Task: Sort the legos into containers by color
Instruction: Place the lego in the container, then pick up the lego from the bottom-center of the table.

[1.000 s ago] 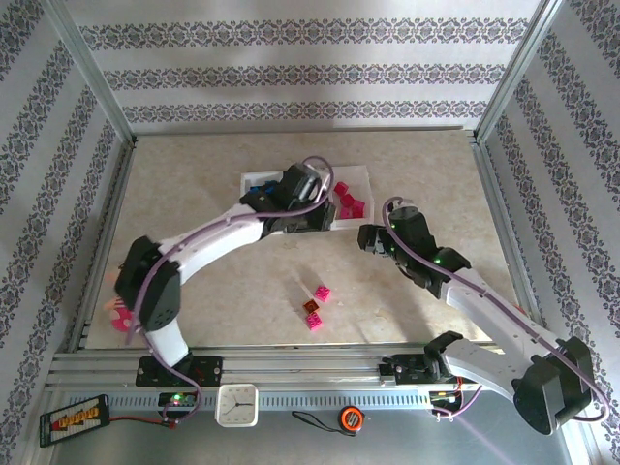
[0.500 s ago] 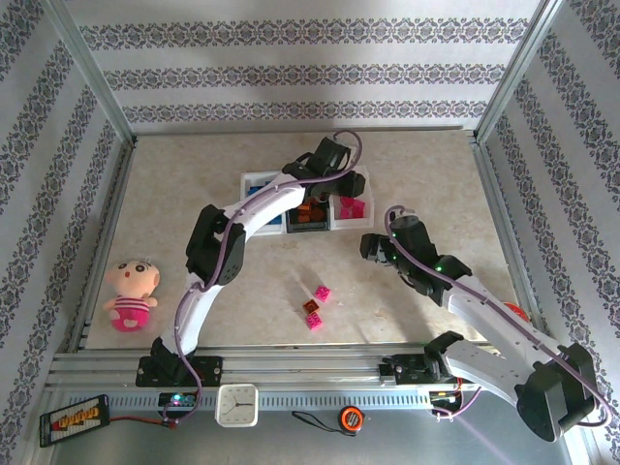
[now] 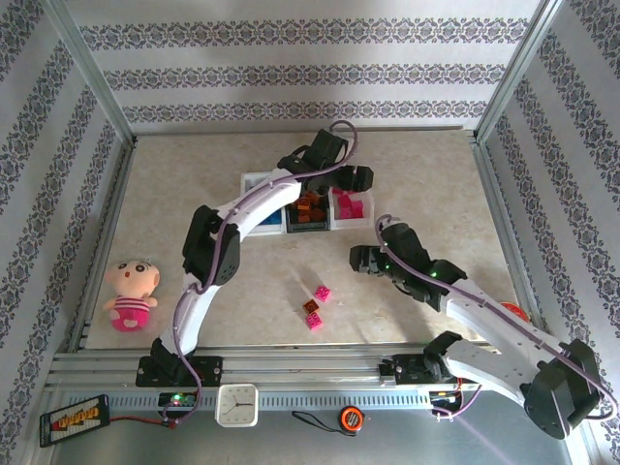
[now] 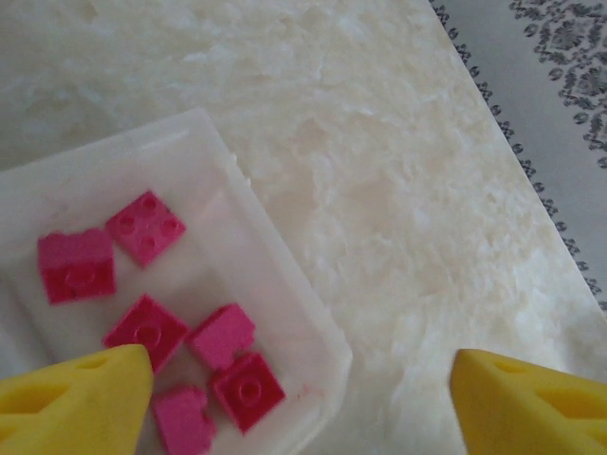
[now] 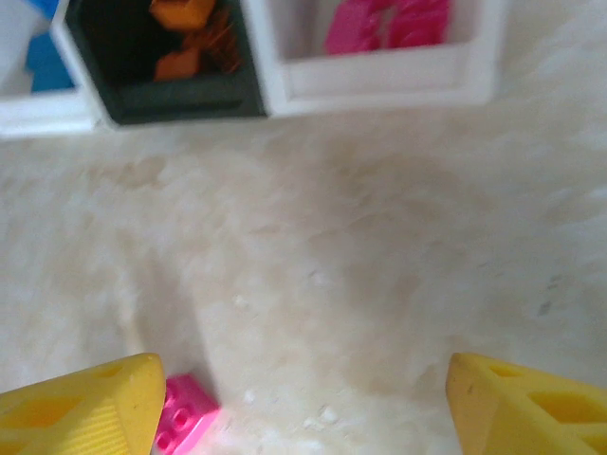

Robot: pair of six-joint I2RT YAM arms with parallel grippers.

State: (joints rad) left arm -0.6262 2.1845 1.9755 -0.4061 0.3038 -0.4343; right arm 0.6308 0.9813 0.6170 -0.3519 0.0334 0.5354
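My desk [image 3: 194, 184] is a pale, marbled beige slab. An aluminium frame [image 3: 97, 97] fences it, and striped, flowery wallpaper [image 3: 291, 68] covers the walls on three sides. The containers [image 3: 305, 208] stand in a row toward the far middle. Most of the legos [image 3: 308, 205] lie in them: blue in one white bin, orange in the black one, pink in the other white one.

My left gripper [image 3: 354, 179] hangs over the pink end, fingers spread wide with nothing between them. My right gripper [image 3: 360, 260] is well above bare desk in front of the row, also spread and empty, with a loose pink brick [image 5: 185, 412] just beside one finger. Three loose bricks [image 3: 317, 305], two pink and one orange-brown, lie near the desk's middle, well apart from the bins.

A doll [image 3: 131, 291] rests by the left edge. My left arm [image 3: 242, 208] arches over the blue bin and partly hides it. A small clock [image 3: 236, 404] sits on the front rail.
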